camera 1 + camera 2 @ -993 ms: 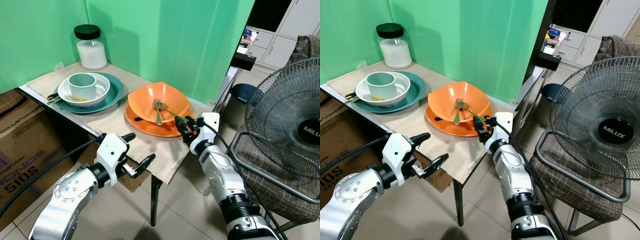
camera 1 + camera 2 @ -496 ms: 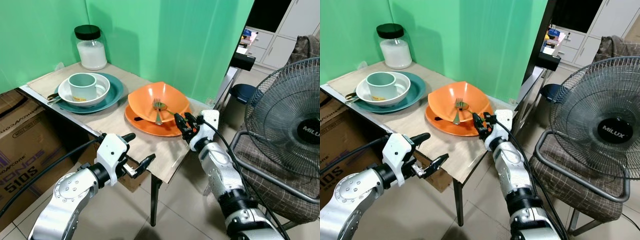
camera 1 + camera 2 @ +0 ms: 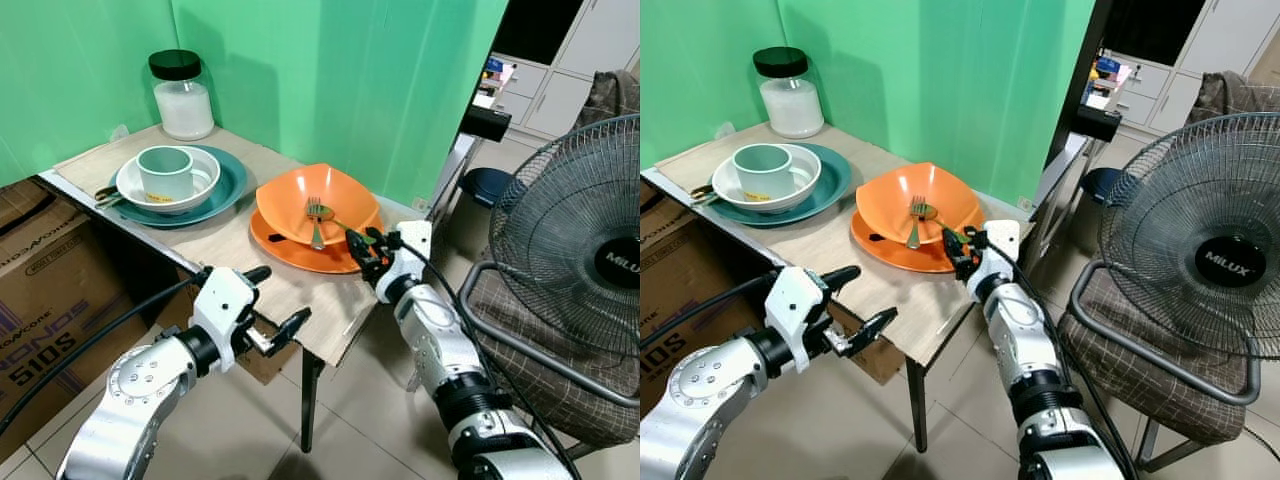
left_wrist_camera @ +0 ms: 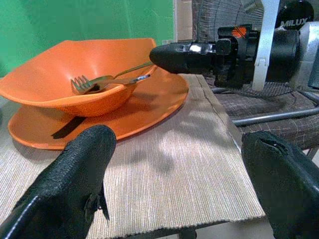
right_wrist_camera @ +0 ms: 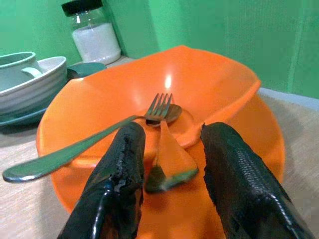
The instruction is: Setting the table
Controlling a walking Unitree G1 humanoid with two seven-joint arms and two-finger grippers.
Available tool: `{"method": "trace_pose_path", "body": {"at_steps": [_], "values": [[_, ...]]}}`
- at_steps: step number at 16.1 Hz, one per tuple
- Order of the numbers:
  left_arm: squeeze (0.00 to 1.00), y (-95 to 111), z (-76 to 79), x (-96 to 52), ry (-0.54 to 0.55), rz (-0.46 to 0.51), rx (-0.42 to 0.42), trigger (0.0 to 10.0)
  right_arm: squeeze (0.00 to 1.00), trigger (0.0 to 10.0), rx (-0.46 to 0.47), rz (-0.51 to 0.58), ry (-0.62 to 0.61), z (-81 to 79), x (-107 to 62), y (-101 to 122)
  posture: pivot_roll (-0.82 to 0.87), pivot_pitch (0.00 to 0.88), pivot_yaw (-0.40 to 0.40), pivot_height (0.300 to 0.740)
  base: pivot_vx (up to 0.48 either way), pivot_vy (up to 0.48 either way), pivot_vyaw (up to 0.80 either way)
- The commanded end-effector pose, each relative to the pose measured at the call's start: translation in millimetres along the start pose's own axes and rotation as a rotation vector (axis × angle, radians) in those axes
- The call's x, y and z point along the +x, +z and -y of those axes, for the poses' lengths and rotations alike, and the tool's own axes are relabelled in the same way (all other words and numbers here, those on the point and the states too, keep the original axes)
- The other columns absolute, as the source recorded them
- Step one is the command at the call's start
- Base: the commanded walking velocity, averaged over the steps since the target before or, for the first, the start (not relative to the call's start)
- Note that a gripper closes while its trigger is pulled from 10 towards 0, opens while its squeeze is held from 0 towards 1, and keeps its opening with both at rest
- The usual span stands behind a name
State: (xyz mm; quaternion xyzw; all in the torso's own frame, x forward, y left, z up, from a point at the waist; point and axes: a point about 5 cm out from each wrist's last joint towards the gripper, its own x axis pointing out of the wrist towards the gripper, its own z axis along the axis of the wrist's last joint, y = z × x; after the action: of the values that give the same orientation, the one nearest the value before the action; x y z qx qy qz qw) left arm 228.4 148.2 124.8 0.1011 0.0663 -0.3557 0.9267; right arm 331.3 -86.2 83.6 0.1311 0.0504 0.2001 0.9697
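Two end effectors are in view over a small wooden surface set against a green wall. We see the right end effector at the near right rim of an orange bowl, which sits on an orange plate at about 3 o'clock on the surface. Its two black fingers stand apart, one on each side of the handle end of a spoon; from the right wrist view we cannot tell whether the fingers touch that handle, so it reads as released rather than grasping. A fork lies in the bowl with its tines toward the bowl's centre, crossing the spoon's bowl there. The spoon's handle tip is blurred and dark.

Our left end effector hangs off the near edge of the surface at about 6 o'clock, fingers spread wide and released, touching nothing. Its wrist view looks across a woven mat toward the orange plate.

At 9 o'clock, a pale green mug stands in a white bowl on a teal plate. Cutlery handles poke out at that plate's left edge, mostly hidden. A black-lidded jar of white contents stands at 11 o'clock. A cardboard box is cut off at left, and a fan is cut off at right.
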Motion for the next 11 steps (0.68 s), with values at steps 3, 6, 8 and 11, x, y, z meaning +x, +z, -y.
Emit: {"method": "trace_pose_path", "body": {"at_steps": [3,6,8,11], "values": [[0.02,1.8,1.3,0.7,-0.005,0.002,0.001,10.0,0.00,5.5,0.002,0.024,-0.007,1.6,1.6,4.4,0.09,0.000,-0.060,0.740,0.000,0.000,0.00],[0.02,2.0,1.2,0.7,-0.006,0.002,0.001,10.0,0.00,3.4,0.003,0.023,-0.004,1.3,2.2,4.0,0.09,0.000,-0.060,0.740,0.000,0.000,0.00],[0.02,2.0,0.9,0.9,-0.007,0.001,0.003,10.0,0.00,1.3,0.003,0.020,-0.002,0.9,2.7,3.3,0.09,0.000,-0.059,0.740,0.000,0.000,0.00],[0.02,2.5,0.4,1.4,-0.006,0.002,0.003,10.0,0.00,0.5,0.002,0.018,-0.002,0.8,3.2,3.2,0.09,0.000,-0.058,0.740,0.000,0.000,0.00]]}}
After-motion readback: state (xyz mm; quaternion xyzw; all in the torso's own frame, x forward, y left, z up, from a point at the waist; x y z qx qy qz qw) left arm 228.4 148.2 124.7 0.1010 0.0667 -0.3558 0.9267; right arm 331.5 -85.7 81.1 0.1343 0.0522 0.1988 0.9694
